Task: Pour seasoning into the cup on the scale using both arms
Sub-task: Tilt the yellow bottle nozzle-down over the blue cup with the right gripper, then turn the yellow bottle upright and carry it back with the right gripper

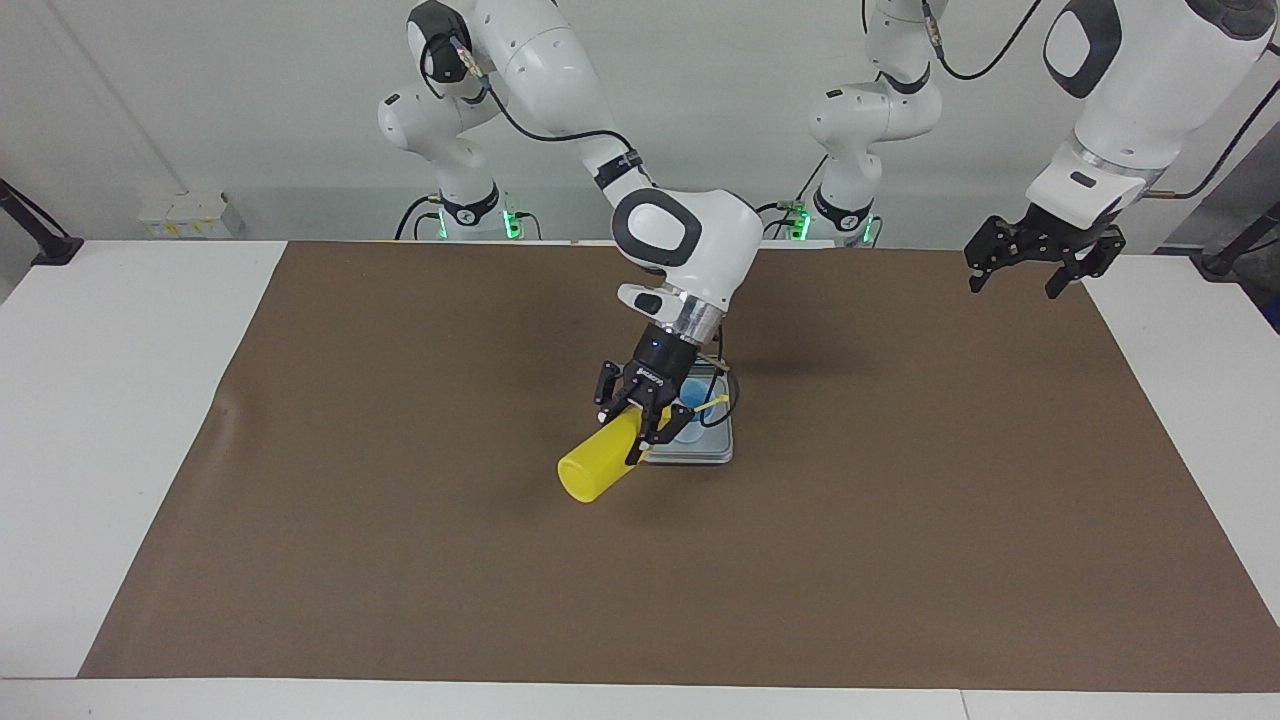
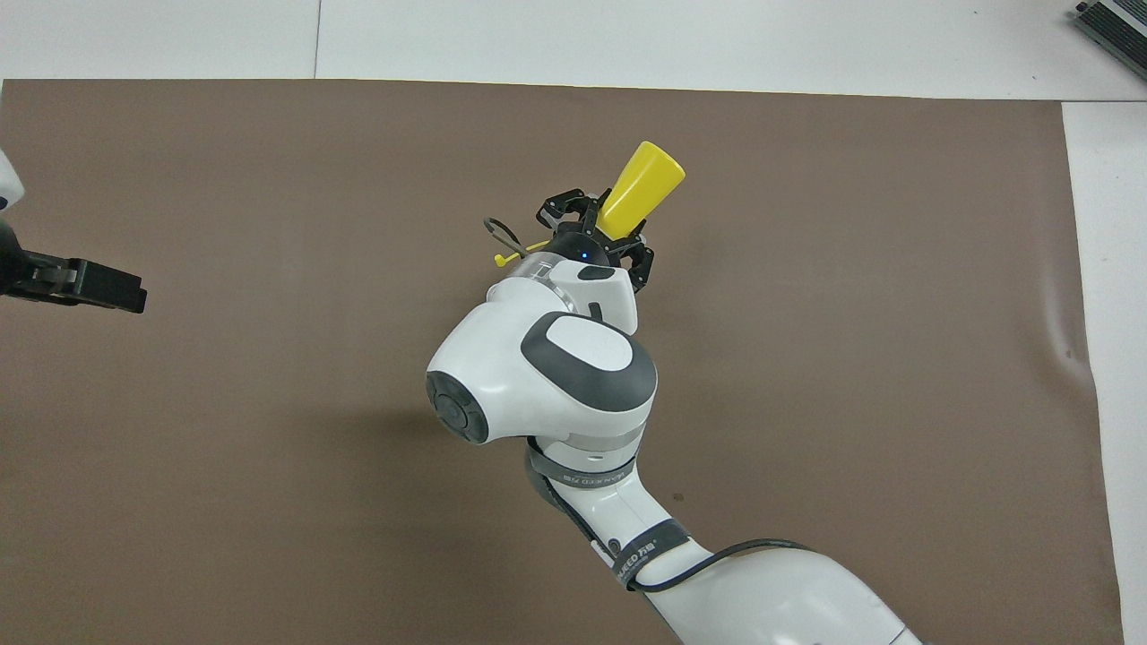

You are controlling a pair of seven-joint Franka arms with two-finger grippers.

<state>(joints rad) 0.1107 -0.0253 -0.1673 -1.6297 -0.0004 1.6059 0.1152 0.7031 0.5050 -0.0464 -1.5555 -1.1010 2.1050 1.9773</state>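
Note:
My right gripper [image 1: 636, 432] is shut on the yellow seasoning bottle [image 1: 592, 470], which lies tilted with its base high over the mat and its nozzle end toward the light blue cup [image 1: 697, 393]. The cup stands on the silver-grey scale [image 1: 700, 452] at the table's middle. The bottle's cap dangles on its tether [image 1: 715, 405] over the cup. From overhead the bottle [image 2: 641, 184] sticks out past the right gripper [image 2: 596, 235], and the arm hides the cup and the scale. My left gripper [image 1: 1030, 268] hangs open and holds nothing, high over the mat's edge at the left arm's end, and it waits there.
A brown mat [image 1: 400, 560] covers most of the white table [image 1: 100, 400]. The right arm's wrist and forearm [image 2: 556, 376] stretch over the table's middle. The left gripper [image 2: 125, 296] shows at the overhead view's edge.

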